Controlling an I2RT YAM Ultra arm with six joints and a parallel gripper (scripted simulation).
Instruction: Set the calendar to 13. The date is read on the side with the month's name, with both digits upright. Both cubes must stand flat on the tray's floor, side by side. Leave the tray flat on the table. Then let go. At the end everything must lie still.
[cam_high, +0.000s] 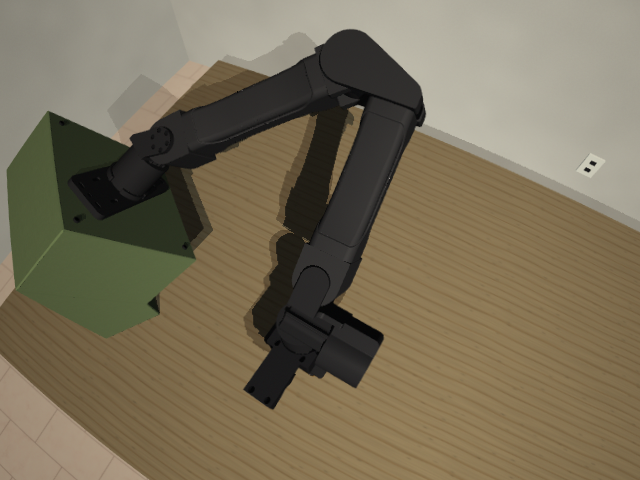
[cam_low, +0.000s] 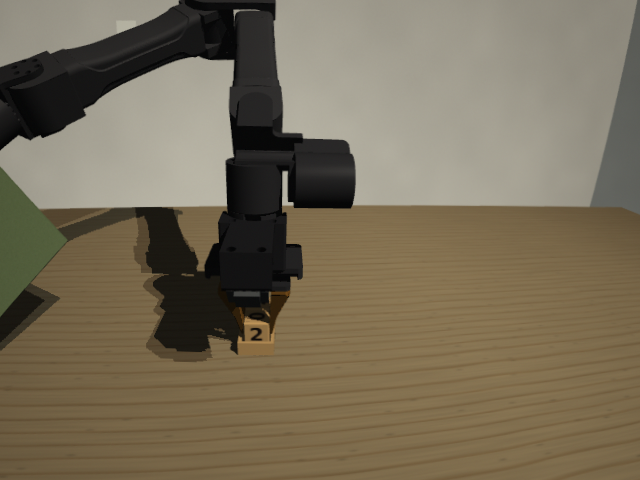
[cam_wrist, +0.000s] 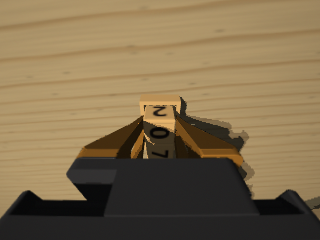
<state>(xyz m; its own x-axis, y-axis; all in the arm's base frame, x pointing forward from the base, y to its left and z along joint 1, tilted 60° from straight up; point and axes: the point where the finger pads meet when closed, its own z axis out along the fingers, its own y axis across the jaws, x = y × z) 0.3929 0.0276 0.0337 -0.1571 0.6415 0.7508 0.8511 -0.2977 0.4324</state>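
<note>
Calendar tray, pale wood, low-walled: on the table, directly beneath the gripper.

Numbered cube, light wood, black numeral 2: at the tray's end toward the exterior view, the 2 upright there. Further numerals, 0 and 7, lie behind it in the wrist view, in shadow; which cube bears each is hard to say, and whether both cubes sit flat on the tray floor cannot be told. No 13 reads on the visible faces; the side with the month's name is out of sight.

Parallel gripper, black body, amber tapering fingers: pointing down, one finger to each side, apparently grasping wood, most likely a cube; the contact itself is partly hidden.

Six-joint arm, black: bent at the elbow, forearm leading to the gripper. Its mounting plate is on a green angular pedestal.

Wall outlet, white, two dark sockets: on the pale wall past the table's edge.

Floor, pinkish tile: beyond the opposite edge.
</note>
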